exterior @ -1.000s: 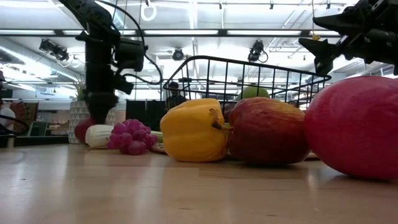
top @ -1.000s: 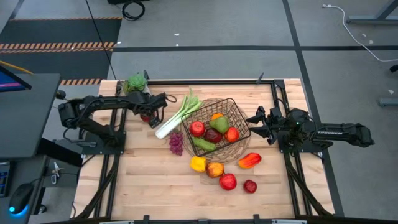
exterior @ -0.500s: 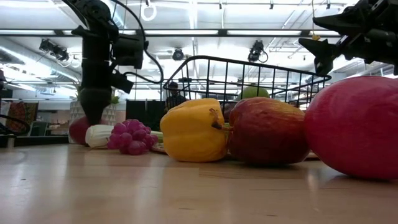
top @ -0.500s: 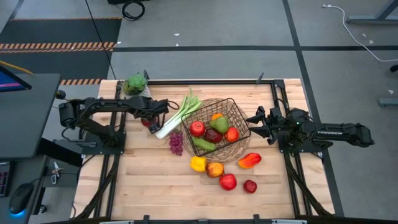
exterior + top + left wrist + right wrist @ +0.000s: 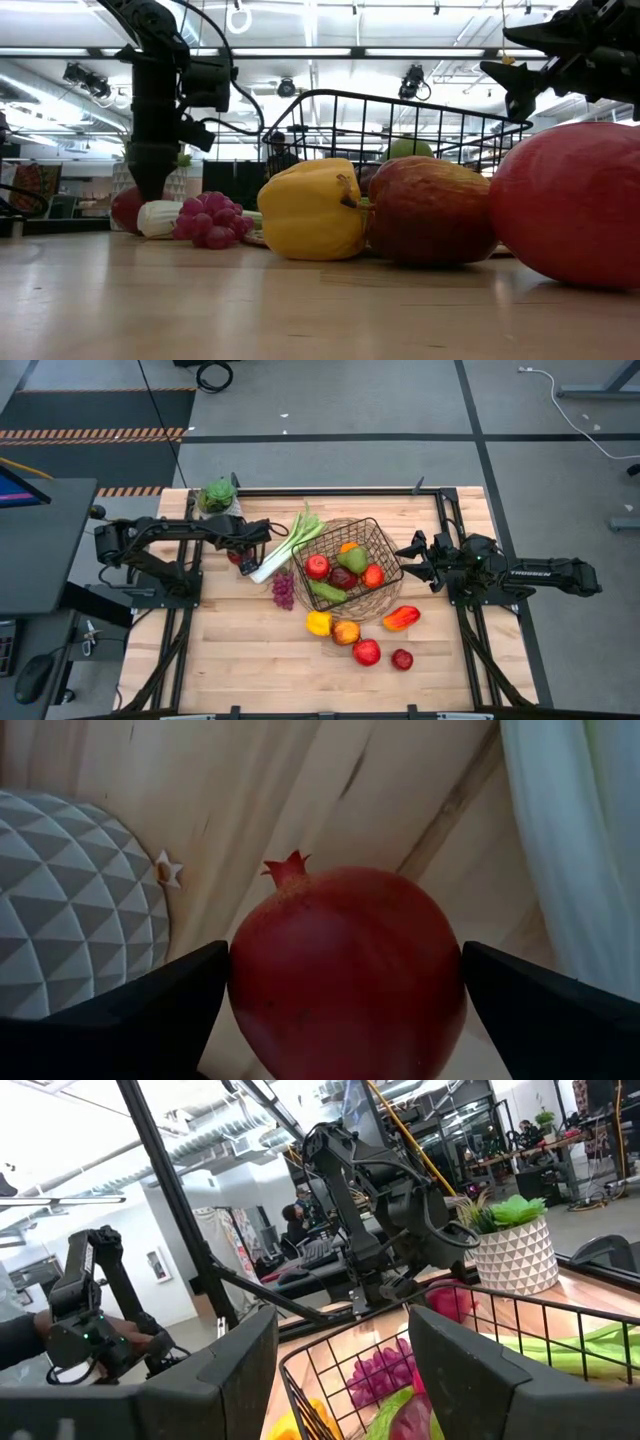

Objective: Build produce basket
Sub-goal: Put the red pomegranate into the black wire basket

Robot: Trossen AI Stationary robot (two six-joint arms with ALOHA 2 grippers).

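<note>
Pickup step is under way: left gripper (image 5: 243, 547) is straddling a round red pomegranate with a small crown (image 5: 347, 968), which is lying on the table between the white faceted plant pot (image 5: 75, 900) and the long white-green leek (image 5: 282, 544). Its fingers (image 5: 130, 1020) are sitting on both flanks of the fruit; whether they are touching it or just short, I cannot tell, so a firm grasp is not confirmed. Judged next move: squeeze onto the fruit, lift straight up clear of the leek, then carry across to the dark wire-mesh basket with woven wicker base (image 5: 383, 550).

That basket is sitting mid-table, already holding red apples, a green pear and other produce. Loose items are waiting near it: purple grapes (image 5: 283, 591), yellow pepper (image 5: 318, 623) and more red fruit.

Right gripper (image 5: 411, 562) is hovering beside the basket, fingers partly open and empty.

Surface is a pale wooden tabletop (image 5: 240, 660). Beyond it, a workshop room with overhead lighting and equipment stands.
</note>
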